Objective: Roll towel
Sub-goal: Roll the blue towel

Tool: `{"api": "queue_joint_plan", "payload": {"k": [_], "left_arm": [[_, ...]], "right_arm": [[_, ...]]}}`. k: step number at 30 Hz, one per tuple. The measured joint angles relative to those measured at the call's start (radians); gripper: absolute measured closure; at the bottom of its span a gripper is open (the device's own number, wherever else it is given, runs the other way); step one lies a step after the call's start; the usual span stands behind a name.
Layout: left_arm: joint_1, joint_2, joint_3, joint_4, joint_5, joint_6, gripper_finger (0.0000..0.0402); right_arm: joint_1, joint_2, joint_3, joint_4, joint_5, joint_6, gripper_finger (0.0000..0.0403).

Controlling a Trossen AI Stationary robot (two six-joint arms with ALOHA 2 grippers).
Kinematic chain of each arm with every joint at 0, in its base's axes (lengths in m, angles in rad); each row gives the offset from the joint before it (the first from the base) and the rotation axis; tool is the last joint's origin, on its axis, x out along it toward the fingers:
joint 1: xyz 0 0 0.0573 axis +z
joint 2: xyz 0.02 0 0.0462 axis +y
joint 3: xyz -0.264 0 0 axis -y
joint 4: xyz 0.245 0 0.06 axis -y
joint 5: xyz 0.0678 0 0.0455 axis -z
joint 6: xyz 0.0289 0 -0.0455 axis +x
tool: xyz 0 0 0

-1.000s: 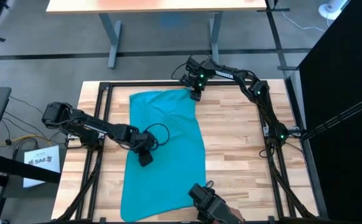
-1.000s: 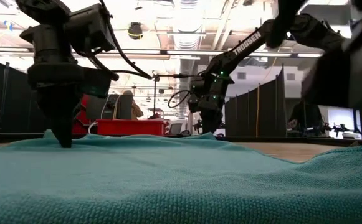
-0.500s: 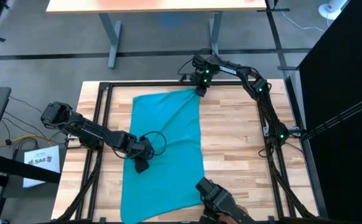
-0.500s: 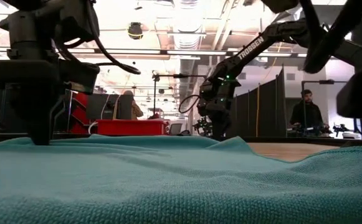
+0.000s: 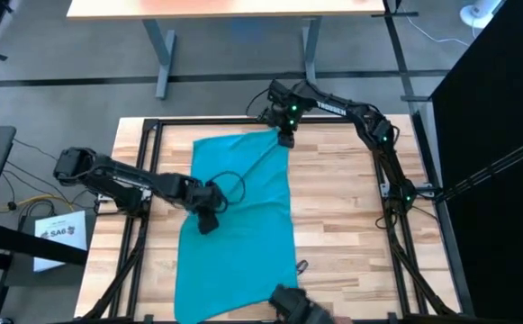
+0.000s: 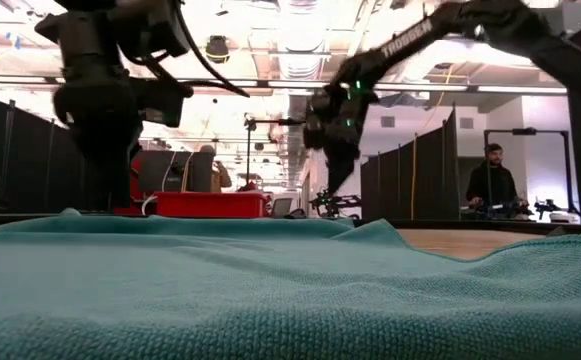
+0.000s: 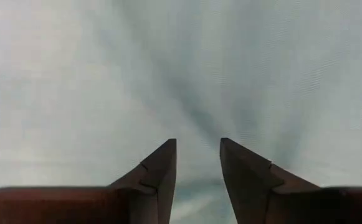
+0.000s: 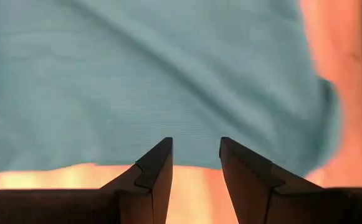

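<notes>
Towel (image 5: 238, 220): teal, spread flat along the table (image 5: 351, 225), not yet rolled. Left gripper (image 5: 209, 219) is held over its left edge, right gripper (image 5: 285, 135) above its far corner, both with fingers apart and empty. Step judged as spreading; a grasp of one short edge is called for next.

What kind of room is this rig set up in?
Probably an open robotics lab or workshop: dark partition screens and exposed ceiling ducts show behind the wooden slat table, and a person stands at another station.

Bare table (image 5: 351, 216) lies open right of the towel (image 5: 243, 234); the left claw (image 5: 209, 221) stands over its left edge.
</notes>
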Motion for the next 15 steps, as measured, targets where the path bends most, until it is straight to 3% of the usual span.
{"api": "queue_joint_plan", "payload": {"k": [2,9,15], "left_arm": [[0.081,-0.022,-0.001,-0.026,-0.03,0.042,0.0292],[0.406,-0.042,-0.003,0.0,0.043,0.294,0.0292],[0.61,-0.042,-0.003,0.012,0.114,0.445,0.0292]], "right_arm": [[0.057,-0.017,0.001,-0.037,-0.045,0.0,0.0281],[0.357,-0.049,-0.07,-0.127,-0.18,-0.013,0.0281],[0.62,-0.082,-0.225,-0.027,-0.181,0.07,0.0281]]}}
